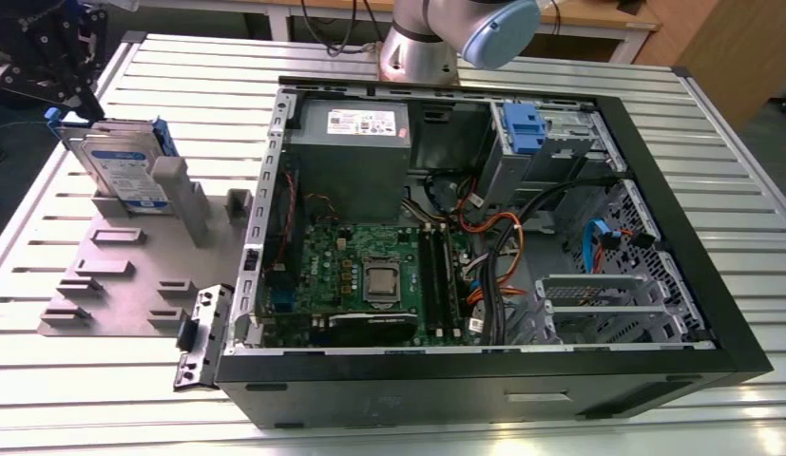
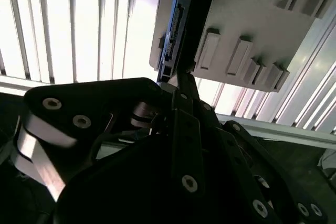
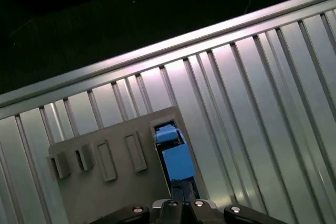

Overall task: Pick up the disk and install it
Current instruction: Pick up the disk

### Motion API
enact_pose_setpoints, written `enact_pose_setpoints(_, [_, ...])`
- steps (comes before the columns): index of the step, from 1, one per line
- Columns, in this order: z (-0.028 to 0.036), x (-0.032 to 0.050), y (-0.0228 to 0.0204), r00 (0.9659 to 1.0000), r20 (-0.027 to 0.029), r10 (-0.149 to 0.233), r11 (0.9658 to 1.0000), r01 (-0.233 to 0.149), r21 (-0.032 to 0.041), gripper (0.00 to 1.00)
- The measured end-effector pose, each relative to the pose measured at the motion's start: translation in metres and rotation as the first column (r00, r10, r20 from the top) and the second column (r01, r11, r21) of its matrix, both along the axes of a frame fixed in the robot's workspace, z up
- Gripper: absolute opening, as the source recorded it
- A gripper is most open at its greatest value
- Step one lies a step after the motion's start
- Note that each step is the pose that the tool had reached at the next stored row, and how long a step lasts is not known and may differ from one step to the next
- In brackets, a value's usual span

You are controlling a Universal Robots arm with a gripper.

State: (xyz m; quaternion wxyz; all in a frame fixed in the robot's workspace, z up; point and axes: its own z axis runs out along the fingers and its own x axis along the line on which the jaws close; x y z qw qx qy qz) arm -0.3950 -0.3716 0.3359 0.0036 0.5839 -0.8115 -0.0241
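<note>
My gripper (image 1: 57, 95) hangs just above the disk (image 1: 120, 171), close to its top edge. It is shut, with nothing in it. The disk stands upright on edge in a slot of the grey fixture (image 1: 114, 285), directly under me, with its blue handle end (image 3: 176, 161) nearest me in the first wrist view. The open computer case (image 1: 494, 389) is well apart from me, past the fixture's far side. The other blue carrier (image 1: 526, 128) sits in its bay.

Risks, as I judge them:
- An off-centre grip could tilt the disk and jam it in the slot.
- The blue plastic could slip, so the disk drops onto the slatted table (image 1: 722, 123).
- Loose cables (image 1: 494, 237) in the case could snag it.

Writing: the disk has a white-and-blue label and the power supply (image 1: 354, 142) a white sticker. The print on both is unreadable.
</note>
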Motion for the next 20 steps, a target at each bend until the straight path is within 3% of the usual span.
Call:
enact_pose_setpoints(4, [0.0000,0.0000,0.0000,0.9983,0.0000,0.059,0.9983,-0.059,0.0000,0.11])
enact_pose_setpoints(8, [0.0000,0.0000,0.0000,0.9940,0.0000,0.110,0.9940,-0.110,0.0000,0.11])
enact_pose_setpoints(16, [0.0000,0.0000,0.0000,0.9784,0.0000,0.207,0.9784,-0.207,0.0000,0.11])
enact_pose_setpoints(19, [0.0000,0.0000,0.0000,0.9775,0.0002,0.211,0.9775,-0.211,-0.0002,0.11])
enact_pose_setpoints(20, [0.0001,-0.0001,0.0001,0.9774,0.0027,0.211,0.9774,-0.211,-0.0009,0.11])
